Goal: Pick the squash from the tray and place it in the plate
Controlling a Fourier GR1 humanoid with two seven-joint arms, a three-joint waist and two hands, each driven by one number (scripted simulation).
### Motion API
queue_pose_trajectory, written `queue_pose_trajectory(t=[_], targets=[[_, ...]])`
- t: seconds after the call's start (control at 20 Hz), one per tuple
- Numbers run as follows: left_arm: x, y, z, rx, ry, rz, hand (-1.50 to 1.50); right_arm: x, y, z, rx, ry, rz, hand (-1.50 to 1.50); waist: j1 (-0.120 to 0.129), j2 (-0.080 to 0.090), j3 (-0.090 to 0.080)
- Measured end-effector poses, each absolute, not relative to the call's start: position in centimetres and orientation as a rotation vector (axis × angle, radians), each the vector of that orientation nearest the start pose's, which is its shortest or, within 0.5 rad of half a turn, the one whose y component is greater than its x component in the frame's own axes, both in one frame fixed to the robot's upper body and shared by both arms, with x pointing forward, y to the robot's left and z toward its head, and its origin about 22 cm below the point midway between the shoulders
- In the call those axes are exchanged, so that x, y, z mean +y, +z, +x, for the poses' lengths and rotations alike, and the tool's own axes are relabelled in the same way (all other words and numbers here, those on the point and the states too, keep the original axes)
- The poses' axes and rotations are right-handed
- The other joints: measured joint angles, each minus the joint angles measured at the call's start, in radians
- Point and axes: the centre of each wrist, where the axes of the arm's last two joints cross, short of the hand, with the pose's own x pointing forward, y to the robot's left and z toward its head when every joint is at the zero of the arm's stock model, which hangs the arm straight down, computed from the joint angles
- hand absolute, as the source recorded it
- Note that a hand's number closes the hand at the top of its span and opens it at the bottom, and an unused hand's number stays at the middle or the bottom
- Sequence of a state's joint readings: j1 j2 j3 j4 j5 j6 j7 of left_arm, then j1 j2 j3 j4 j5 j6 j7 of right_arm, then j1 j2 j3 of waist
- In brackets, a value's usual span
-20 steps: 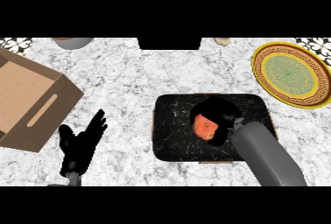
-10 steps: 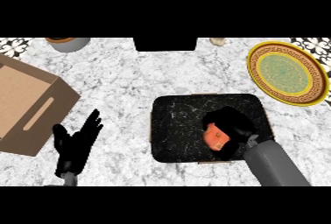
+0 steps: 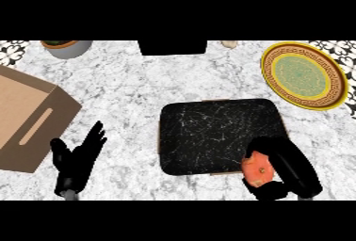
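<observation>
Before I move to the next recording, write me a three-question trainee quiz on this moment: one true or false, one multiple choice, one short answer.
1. True or false: the squash lies on the plate.
2. Which hand is curled round the squash? A) left hand B) right hand C) neither
3. Short answer: what stands on the counter at the view's left, beyond the open left hand?

Key
1. False. The squash is in the right hand at the tray's near right corner; the plate sits far right, with nothing on it.
2. B.
3. A cardboard box.
</observation>
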State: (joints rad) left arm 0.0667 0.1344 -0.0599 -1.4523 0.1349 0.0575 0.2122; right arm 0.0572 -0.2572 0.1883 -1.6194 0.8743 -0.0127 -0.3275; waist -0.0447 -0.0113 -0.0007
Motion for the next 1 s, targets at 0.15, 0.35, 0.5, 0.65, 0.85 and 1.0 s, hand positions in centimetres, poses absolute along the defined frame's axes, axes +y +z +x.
queue_pose_trajectory(t=[0.15, 0.35, 0.5, 0.65, 0.85, 1.0], targets=[[25.4, -3.4, 22.6, -1.172, 0.026, 0.023, 0.00, -26.0, 2.4, 20.8, -1.801, 1.010, -0.634, 1.50, 0.006, 0.003, 0.000], [24.5, -3.5, 22.8, -1.180, 0.016, 0.027, 0.00, -27.7, 4.4, 19.6, -1.838, 0.786, -0.663, 1.50, 0.019, 0.006, 0.000], [24.5, -3.4, 23.1, -1.183, 0.008, 0.020, 0.00, -29.5, 5.3, 20.0, -1.833, 0.638, -0.681, 1.50, 0.030, 0.009, 0.000], [24.2, -3.2, 23.0, -1.180, 0.005, 0.010, 0.00, -31.2, 5.7, 21.1, -1.829, 0.508, -0.673, 1.50, 0.039, 0.010, 0.001], [23.7, -3.6, 23.2, -1.188, -0.006, 0.002, 0.00, -34.6, 5.4, 23.6, -1.843, 0.369, -0.659, 1.50, 0.047, 0.012, 0.001], [23.6, -3.0, 23.1, -1.189, -0.012, -0.003, 0.00, -37.3, 4.9, 25.8, -1.853, 0.314, -0.710, 1.50, 0.054, 0.013, 0.002]])
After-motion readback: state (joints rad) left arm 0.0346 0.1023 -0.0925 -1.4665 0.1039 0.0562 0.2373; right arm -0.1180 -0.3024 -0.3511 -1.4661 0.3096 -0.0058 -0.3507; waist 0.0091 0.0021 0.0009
